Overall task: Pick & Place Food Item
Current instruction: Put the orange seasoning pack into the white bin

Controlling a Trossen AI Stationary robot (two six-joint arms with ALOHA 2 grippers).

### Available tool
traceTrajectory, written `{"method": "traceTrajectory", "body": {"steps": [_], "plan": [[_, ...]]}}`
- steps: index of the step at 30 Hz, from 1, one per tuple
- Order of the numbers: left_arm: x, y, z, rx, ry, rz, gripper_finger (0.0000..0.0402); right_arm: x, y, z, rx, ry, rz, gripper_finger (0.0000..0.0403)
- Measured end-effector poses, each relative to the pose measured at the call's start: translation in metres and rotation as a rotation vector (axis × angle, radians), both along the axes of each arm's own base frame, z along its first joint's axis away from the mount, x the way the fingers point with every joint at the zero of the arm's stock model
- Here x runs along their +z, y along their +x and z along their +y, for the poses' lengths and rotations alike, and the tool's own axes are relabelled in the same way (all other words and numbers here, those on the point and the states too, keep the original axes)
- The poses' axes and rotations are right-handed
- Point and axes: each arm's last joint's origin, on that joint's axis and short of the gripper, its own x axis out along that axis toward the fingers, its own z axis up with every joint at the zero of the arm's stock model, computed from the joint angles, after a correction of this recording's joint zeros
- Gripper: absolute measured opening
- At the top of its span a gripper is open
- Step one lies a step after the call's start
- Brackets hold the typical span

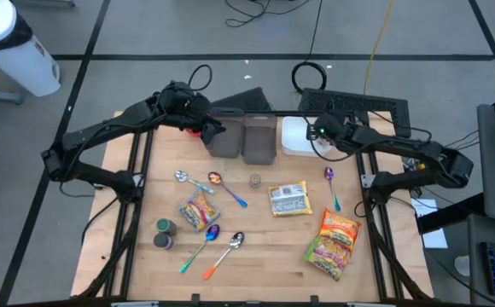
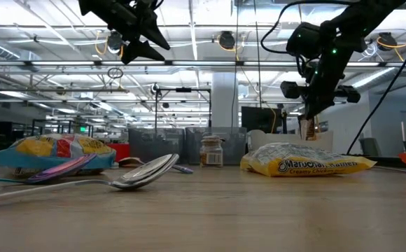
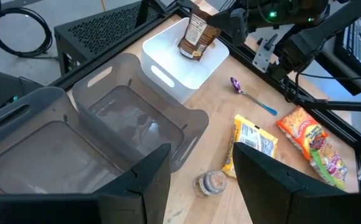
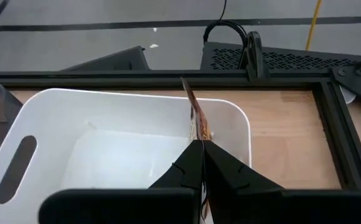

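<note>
- Hanging over the white bin [image 3: 190, 73], a brown food packet [image 3: 195, 38] is pinched by the right gripper's [image 4: 200, 146] clenched fingers.
- Grey bins [image 1: 241, 136] lie beneath the left gripper [image 3: 196, 180], fingers parted and empty.
- Spoons [image 1: 228, 189] and noodle packets [image 1: 289, 199] are catalogued across the bench [image 1: 264, 247] from above.

Overhead, table-level and two close wrist cameras share the white bin [image 3: 187, 71].

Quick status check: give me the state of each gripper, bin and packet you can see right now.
Right gripper: shut on a brown packet, held over the white bin.
Left gripper: open, empty, above the grey bins.
White bin: nothing lying in it.
Nearer grey bin: empty.
Second grey bin: empty.
Small jar: upright on the table.
Noodle packet: flat on the table.
</note>
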Motion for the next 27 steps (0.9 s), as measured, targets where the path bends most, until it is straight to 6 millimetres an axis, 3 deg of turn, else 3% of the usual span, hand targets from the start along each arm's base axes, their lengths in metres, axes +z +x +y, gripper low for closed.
{"method": "traceTrajectory", "body": {"steps": [27], "plan": [[0.0001, 0.0, -0.0001, 0.0, -0.005, -0.002, 0.0182, -0.003, -0.0053, -0.008, -0.029, 0.029, 0.005, 0.0]]}}
